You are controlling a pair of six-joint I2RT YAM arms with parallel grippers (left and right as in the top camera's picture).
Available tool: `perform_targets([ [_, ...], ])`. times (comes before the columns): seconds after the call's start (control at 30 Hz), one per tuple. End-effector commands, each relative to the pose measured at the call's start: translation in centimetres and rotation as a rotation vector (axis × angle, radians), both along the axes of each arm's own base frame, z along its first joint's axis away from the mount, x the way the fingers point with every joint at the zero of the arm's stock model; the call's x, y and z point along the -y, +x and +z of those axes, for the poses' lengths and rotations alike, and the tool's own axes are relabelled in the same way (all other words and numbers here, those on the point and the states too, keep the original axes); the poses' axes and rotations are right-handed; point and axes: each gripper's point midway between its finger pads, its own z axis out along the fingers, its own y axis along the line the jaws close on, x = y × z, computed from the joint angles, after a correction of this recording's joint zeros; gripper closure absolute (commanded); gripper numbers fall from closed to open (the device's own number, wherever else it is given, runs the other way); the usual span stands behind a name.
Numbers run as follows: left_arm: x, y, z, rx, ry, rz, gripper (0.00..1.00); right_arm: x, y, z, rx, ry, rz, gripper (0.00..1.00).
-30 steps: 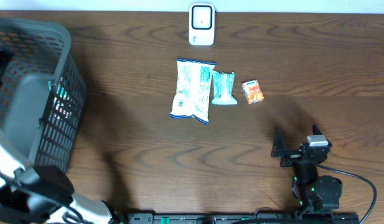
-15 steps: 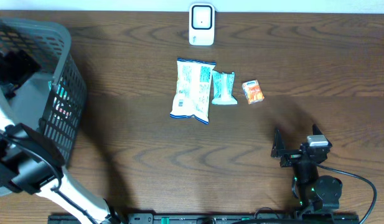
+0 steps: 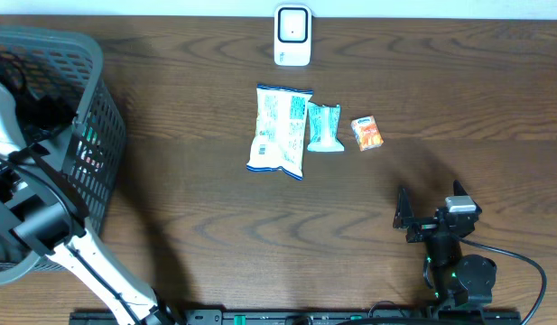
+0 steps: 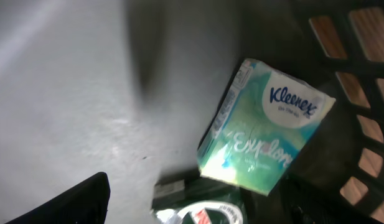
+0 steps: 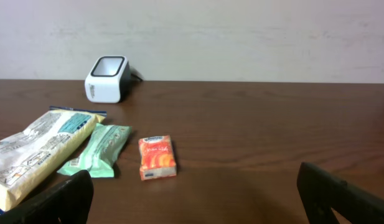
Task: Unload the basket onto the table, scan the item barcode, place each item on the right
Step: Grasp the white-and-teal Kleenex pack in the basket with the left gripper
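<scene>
Table [image 3: 215, 226] of dark wood carries a grey basket [image 3: 97, 81] at its left edge. The left gripper [image 4: 198, 186] hangs inside it, jaws apart and empty, above a tissue pack [image 4: 266, 127]. The right gripper [image 5: 195, 177] sits near the front, spread wide, holding nothing. A snack bag [image 3: 278, 129], scanner [image 3: 292, 34], green packet [image 3: 324, 126] and orange box [image 3: 367, 133] lie mid-table.

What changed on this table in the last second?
The left arm swung rightward inside the basket; its claw hangs open over a tissue pack, holding nothing. The right arm, the three packets and the scanner stayed put.
</scene>
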Motion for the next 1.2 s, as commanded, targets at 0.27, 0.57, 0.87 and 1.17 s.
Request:
perform_targets([
  [0.27, 2.0, 3.2, -1.7, 0.039, 0.03, -0.114, 0.24, 0.3, 0.0, 0.0, -0.001, 0.009, -0.014, 0.01],
  [0.57, 1.1, 3.4, -2.2, 0.031, 0.069, -0.111, 0.25, 0.3, 0.0, 0.0, -0.001, 0.009, -0.014, 0.01],
  [0.87, 1.2, 3.2, -4.9, 0.007, 0.049, -0.109, 0.38, 0.3, 0.0, 0.0, -0.001, 0.009, -0.014, 0.01],
  [1.17, 1.5, 2.3, -7.5, 0.005, 0.02, -0.101, 0.33, 0.3, 0.0, 0.0, -0.001, 0.009, -0.014, 0.01],
])
